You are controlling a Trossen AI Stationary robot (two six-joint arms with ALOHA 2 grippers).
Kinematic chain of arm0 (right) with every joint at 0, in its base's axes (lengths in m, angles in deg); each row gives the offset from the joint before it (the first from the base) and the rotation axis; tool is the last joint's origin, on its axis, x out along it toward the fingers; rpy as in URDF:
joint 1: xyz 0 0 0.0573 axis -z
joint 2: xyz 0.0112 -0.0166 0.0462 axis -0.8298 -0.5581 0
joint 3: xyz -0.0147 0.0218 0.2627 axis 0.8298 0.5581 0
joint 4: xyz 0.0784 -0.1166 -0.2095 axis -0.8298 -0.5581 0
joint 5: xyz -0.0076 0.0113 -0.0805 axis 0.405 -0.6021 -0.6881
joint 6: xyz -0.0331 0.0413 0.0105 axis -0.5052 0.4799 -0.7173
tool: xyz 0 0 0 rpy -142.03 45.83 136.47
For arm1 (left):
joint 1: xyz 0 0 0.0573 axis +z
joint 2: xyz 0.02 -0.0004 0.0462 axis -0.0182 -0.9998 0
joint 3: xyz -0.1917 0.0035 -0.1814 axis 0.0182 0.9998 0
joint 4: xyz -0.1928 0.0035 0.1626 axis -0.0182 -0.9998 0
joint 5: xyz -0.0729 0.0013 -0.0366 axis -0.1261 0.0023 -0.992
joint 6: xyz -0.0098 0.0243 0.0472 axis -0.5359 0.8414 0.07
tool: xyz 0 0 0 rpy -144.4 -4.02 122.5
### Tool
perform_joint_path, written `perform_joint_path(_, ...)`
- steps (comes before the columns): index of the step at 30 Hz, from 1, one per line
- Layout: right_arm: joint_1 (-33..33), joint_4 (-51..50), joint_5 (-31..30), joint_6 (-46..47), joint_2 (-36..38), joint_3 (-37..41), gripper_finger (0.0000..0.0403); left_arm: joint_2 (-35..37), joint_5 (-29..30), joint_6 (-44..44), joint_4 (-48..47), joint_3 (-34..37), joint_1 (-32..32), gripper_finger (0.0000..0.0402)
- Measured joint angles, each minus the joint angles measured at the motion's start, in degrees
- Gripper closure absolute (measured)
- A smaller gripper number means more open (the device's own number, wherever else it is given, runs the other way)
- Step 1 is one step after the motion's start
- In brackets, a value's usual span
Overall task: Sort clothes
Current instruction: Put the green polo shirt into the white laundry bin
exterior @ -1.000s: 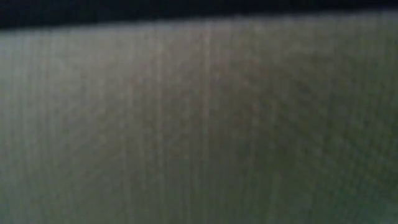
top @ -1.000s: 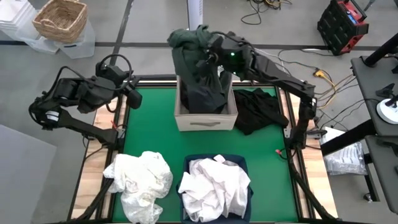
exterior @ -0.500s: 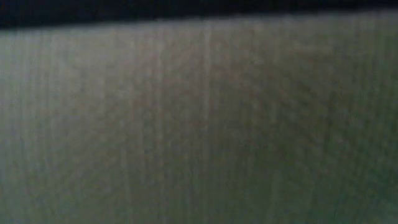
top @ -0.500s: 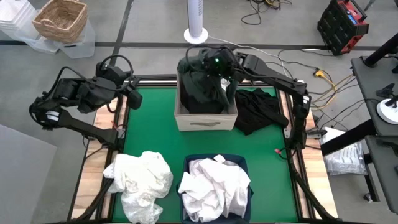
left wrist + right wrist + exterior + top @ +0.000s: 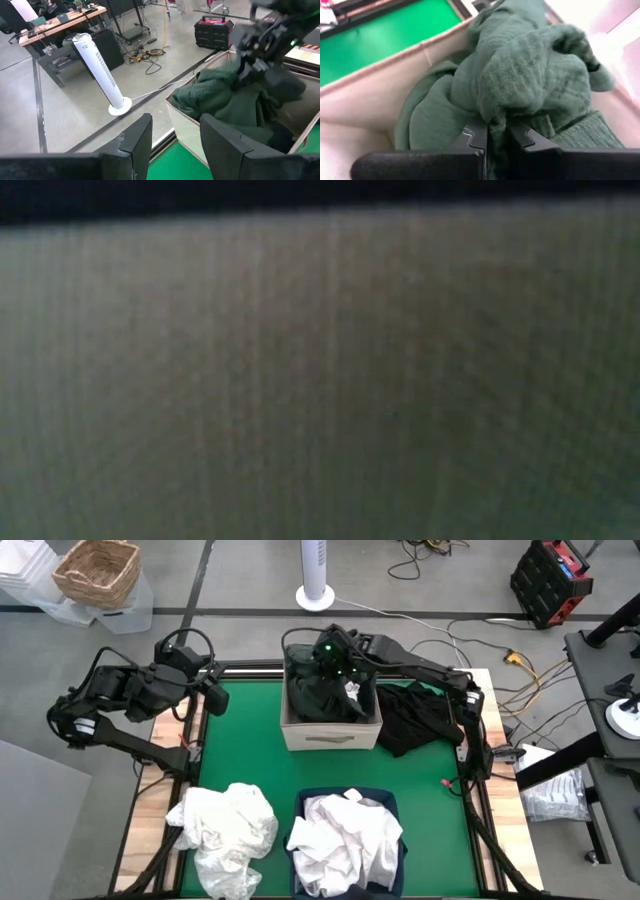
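Note:
A dark olive green garment lies bunched in the beige fabric box at the table's far middle. My right gripper is over the box's far-left part, shut on this garment. A black garment lies on the green mat right of the box. A white pile rests at the near left, and more white clothes fill the navy bin. My left gripper waits open at the far left, fingers apart, facing the box. My right gripper pinches a bunched fold of the olive garment between its two fingers, several layers by the look of it. It comes from above, pointing down into the box. The rest of the garment lies heaped on the box's contents, slack.
The low view is covered by blurred cloth right at the lens. A white tower fan stands on the floor beyond the box. A wicker basket sits off the table's far left. Bare green mat lies between box and white pile.
My right gripper has come down and shifted toward the table's left, over the box, staying shut. The olive garment, which hung high above the box a second ago, has sunk into it and now lies bunched inside.

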Motion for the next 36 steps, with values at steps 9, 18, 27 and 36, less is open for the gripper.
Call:
perform_joint_path(9, 1.3, -1.8, 6.9, 1.2, -6.1, 0.1, 0.0386, -0.2, -0.1, -0.3, -0.3, 0.0, 0.0, 0.0257)
perform_joint_path(18, 2.6, -5.9, 12.2, 1.0, -11.2, 0.1, 0.0386, -1.1, -0.1, -0.3, -0.7, 0.0, 0.0, 0.0257)
perform_joint_path(27, 3.0, -6.1, 13.5, 0.9, -12.1, 0.1, 0.0375, -1.9, -0.1, -0.3, -1.2, 0.0, 0.0, 0.0257)
perform_joint_path(36, 3.1, -10.4, 12.5, 1.6, -8.3, -1.5, 0.0282, -1.9, -0.3, -0.5, -1.2, 0.0, 0.0, 0.0257)
